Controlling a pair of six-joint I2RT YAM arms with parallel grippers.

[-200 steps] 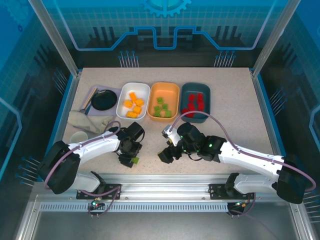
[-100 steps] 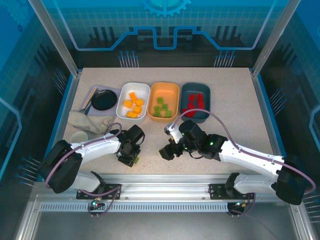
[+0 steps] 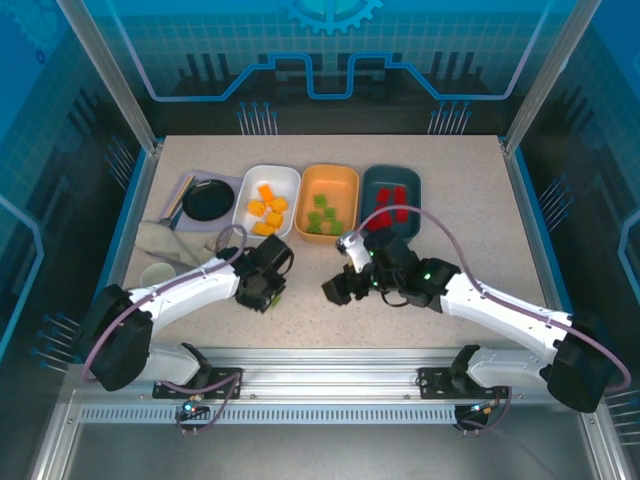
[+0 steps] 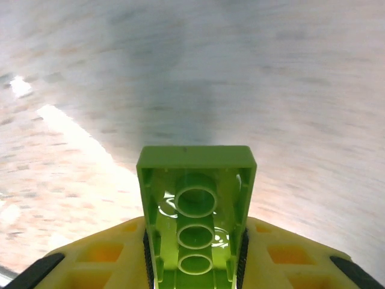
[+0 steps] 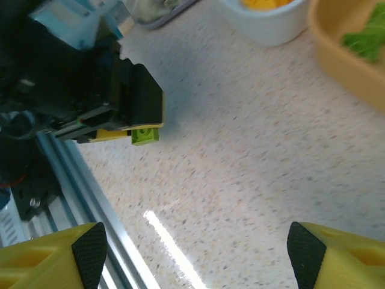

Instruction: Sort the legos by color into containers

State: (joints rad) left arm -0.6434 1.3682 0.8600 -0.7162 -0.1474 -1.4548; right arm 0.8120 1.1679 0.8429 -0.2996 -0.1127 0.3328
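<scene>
Clamping a green lego (image 4: 195,217), left tool (image 3: 267,292) low over table (image 3: 470,200), right tool (image 3: 337,291) wide.

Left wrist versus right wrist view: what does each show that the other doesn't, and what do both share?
Left wrist: the hollow underside, three tubes inside, of the small light green plastic brick clamped in the left gripper. Right wrist: the white plastic tub of orange-yellow bricks, the orange plastic tub, the aluminium rail and the open right gripper. Both: that brick in the left gripper, above the speckled table.
</scene>
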